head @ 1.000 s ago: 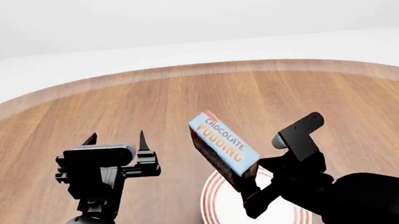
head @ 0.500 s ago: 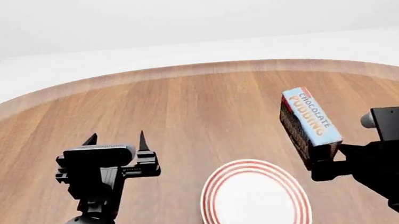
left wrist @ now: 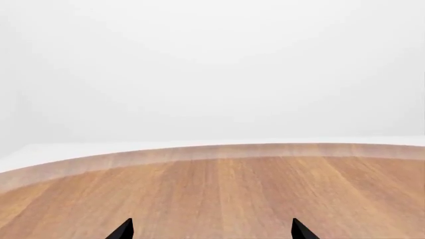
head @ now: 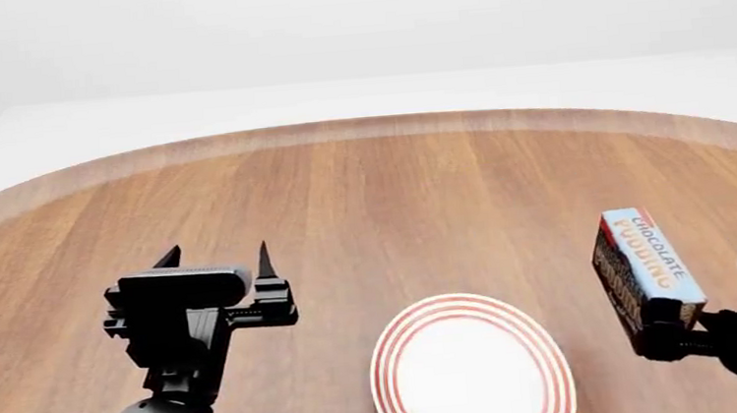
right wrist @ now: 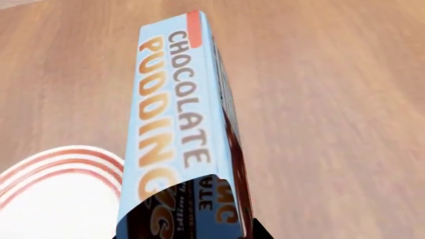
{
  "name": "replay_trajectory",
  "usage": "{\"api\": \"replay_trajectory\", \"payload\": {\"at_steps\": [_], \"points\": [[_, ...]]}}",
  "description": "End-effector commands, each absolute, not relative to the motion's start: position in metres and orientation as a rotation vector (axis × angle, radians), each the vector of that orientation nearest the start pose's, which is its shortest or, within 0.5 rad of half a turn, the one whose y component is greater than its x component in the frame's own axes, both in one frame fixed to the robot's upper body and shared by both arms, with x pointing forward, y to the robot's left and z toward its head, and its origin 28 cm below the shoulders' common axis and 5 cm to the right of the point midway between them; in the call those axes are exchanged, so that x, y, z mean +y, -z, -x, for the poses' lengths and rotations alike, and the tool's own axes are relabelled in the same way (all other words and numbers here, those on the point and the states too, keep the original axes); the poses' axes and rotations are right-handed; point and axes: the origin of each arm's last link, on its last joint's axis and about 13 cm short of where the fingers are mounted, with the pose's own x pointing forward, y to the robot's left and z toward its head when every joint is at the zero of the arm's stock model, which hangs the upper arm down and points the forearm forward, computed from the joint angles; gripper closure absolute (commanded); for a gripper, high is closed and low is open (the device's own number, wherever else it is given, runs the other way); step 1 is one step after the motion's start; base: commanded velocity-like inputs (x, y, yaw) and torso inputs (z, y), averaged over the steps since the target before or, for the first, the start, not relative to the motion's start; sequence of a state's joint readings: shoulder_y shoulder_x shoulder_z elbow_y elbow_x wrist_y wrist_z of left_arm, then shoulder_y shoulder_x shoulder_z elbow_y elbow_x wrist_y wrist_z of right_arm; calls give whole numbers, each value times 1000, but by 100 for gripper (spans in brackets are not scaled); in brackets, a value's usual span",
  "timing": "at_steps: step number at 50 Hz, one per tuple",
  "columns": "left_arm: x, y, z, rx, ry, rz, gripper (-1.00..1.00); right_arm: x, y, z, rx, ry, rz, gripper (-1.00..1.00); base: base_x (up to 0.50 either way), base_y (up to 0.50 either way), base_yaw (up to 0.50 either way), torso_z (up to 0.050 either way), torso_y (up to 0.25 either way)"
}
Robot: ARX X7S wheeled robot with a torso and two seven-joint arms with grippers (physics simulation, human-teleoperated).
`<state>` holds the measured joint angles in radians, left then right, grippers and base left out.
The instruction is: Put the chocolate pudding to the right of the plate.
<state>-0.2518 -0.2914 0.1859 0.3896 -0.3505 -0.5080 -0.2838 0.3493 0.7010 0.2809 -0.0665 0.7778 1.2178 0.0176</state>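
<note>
Well to the left of the plate (head: 471,368), the left gripper (head: 214,255) hangs over the wooden table (head: 381,196) with its jaws apart and empty. To the right of the plate, the right gripper (head: 661,326) is closed on the near end of the chocolate pudding (head: 643,264), which is beside the plate without touching it.

Broad round wooden table (head: 394,195), warm brown grain running toward the far edge, paler band along the curved rim. Beyond the far edge, plain white floor (head: 360,99) and featureless white wall (left wrist: 212,64). Soft, even light, hardly any shadow.
</note>
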Motion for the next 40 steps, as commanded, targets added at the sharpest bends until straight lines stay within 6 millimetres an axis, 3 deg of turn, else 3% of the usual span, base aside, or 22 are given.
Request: {"api": "replay_trajectory", "payload": {"at_steps": [1, 17, 40], "points": [[215, -113, -243, -59, 26, -14, -100, -292, -100, -227, 700, 117, -167, 100, 0, 0, 0, 0, 0], [214, -111, -243, -56, 28, -14, -100, -301, -70, -224, 757, 171, -199, 100, 0, 0, 0, 0, 0], [214, -111, -243, -54, 27, -15, -100, -306, -60, -218, 760, 194, -221, 100, 0, 0, 0, 0, 0]]}}
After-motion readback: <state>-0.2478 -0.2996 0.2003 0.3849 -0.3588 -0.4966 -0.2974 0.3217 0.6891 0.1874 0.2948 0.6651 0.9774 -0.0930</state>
